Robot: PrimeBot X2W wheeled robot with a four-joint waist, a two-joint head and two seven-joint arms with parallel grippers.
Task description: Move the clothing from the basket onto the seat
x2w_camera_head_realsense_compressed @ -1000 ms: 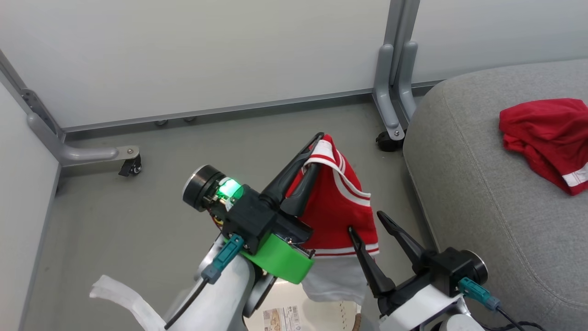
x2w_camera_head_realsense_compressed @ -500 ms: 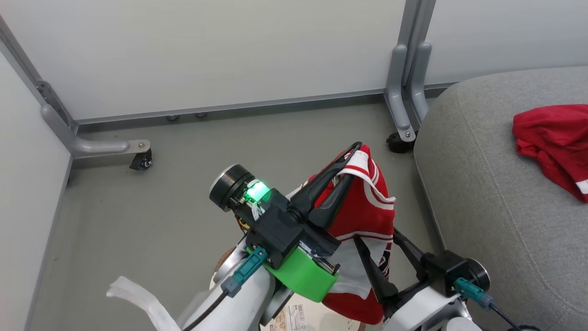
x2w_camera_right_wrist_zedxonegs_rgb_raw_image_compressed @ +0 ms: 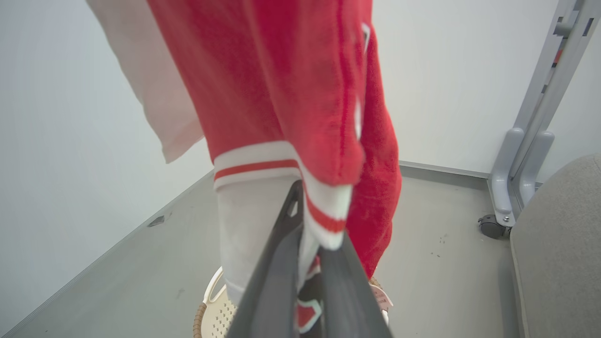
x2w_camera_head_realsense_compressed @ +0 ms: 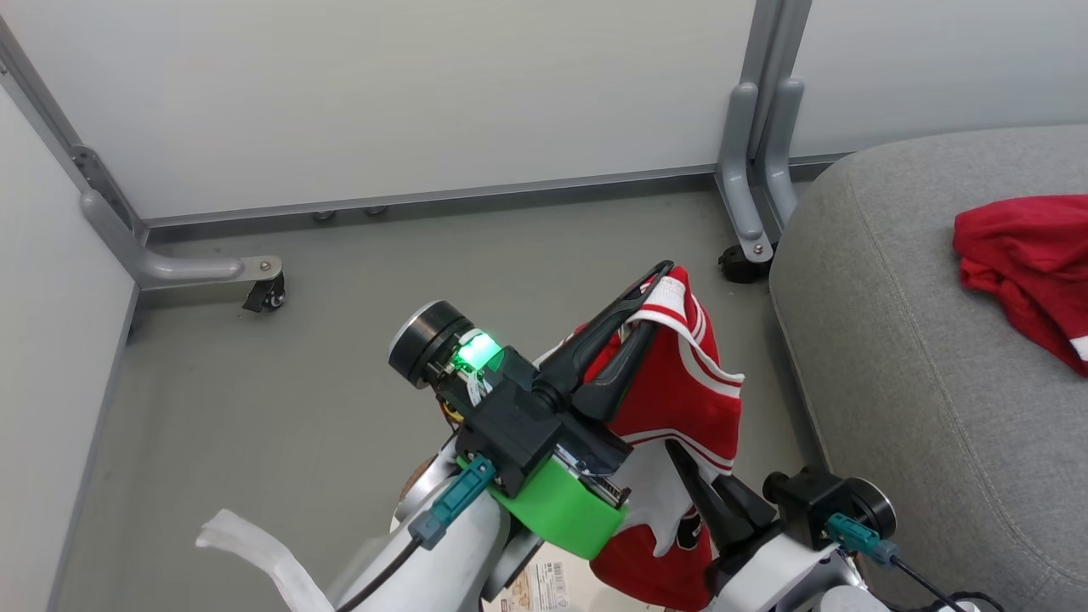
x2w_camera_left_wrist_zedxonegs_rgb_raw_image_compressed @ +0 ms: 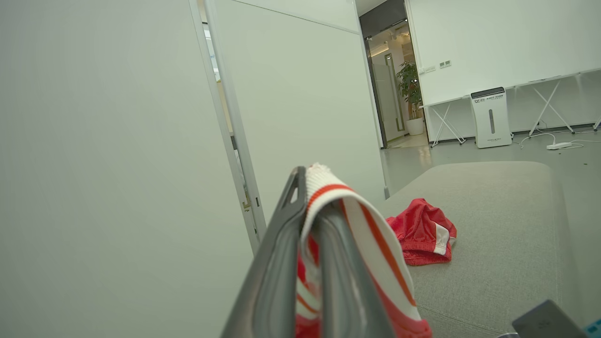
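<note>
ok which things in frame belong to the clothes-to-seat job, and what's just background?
Job: jersey, clamped by left gripper and right gripper; red garment lying on the seat; basket below the jersey.
Background: partition panels; caster feet; white floor unit; potted plant.

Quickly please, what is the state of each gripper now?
Left gripper: shut on the red fabric jersey with white stripe trim.
Right gripper: shut on that jersey.

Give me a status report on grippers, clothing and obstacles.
Left gripper and right gripper both shut on jersey, hanging above basket. Other red garment on seat. No obstacle seen toward seat.
</note>
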